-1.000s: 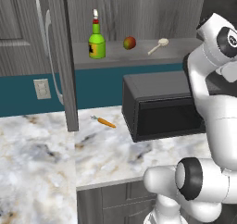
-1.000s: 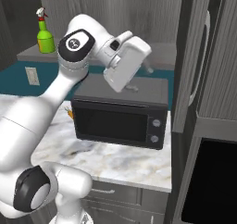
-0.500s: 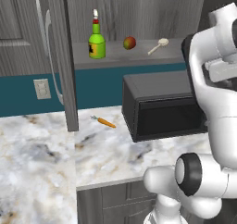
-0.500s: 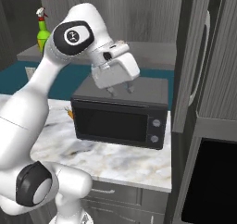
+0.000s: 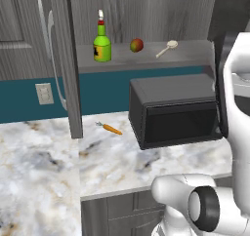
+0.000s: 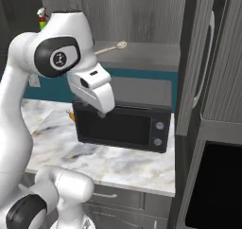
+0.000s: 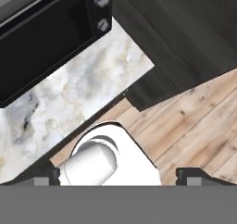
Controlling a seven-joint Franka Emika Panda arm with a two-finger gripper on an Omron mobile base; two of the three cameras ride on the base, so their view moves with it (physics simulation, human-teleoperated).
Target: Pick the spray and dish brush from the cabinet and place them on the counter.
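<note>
Even, soft rendered light; faint shadows, no glare, slight pixelation.

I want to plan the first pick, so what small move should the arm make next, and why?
Probably lift and turn the gripper up toward the spray. Its jaws are open and empty, pointing down at the counter, while spray and dish brush stand untouched on the cabinet shelf.

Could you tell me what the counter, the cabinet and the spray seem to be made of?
Counter: polished marble, judging by white-grey mottling with brownish veins. Cabinet: dark grey wood, matte, with visible grain. Spray: glossy green bottle, glass or plastic; the look leaves that open.
</note>
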